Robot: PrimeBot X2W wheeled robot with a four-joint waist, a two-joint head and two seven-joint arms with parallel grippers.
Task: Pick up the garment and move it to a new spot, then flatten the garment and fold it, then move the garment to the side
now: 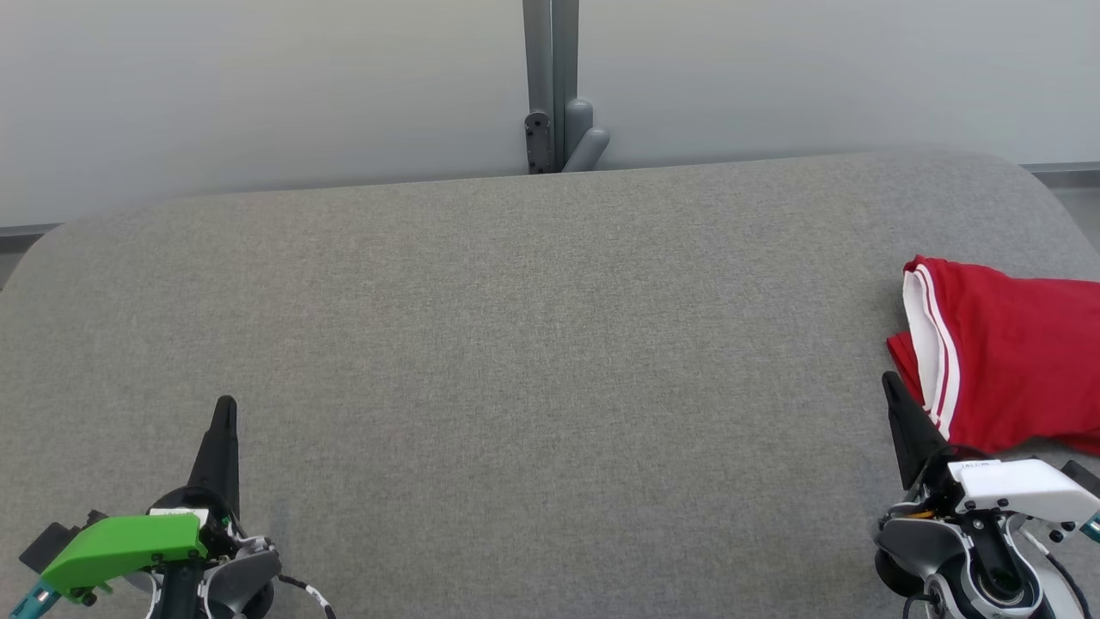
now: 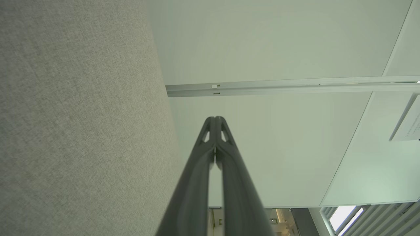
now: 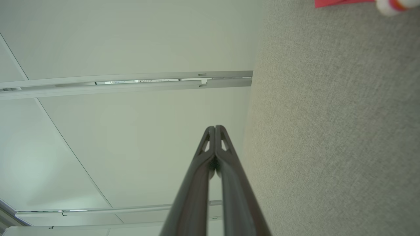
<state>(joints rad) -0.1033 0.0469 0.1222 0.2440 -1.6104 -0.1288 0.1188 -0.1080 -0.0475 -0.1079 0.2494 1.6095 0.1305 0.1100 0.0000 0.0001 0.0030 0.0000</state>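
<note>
Nearest, at 7 o'clock of the head view, the left gripper [image 1: 223,419] is low over the table [image 1: 533,344], its two fingers pressed together with nothing between them. At 5 o'clock the right gripper [image 1: 891,391] stands the same way, fingers together and holding nothing; both wrist views show the tips meeting. Just beyond the right gripper, at 3 o'clock, the red garment [image 1: 1010,352] lies on the table at its right side. It is near the fingertip but, as I judge, not touched by it. It looks doubled over, with a white striped edge turned toward the middle. This scene fits two stages: either the garment lies at the side to be picked up and carried to the open middle, or it is folded and set aside with the arms at rest. I cannot decide between them, so I name no move; any grasp would need the fingers to part first. The garment runs out of the picture at the right, so its full shape and the neatness of the fold are unknown. In the right wrist view a blurred white and orange spot [image 3: 392,5] beside a red strip is not readable. Farthest, at 12 o'clock, a grey post [image 1: 550,86] stands against the pale wall [image 1: 258,86].
</note>
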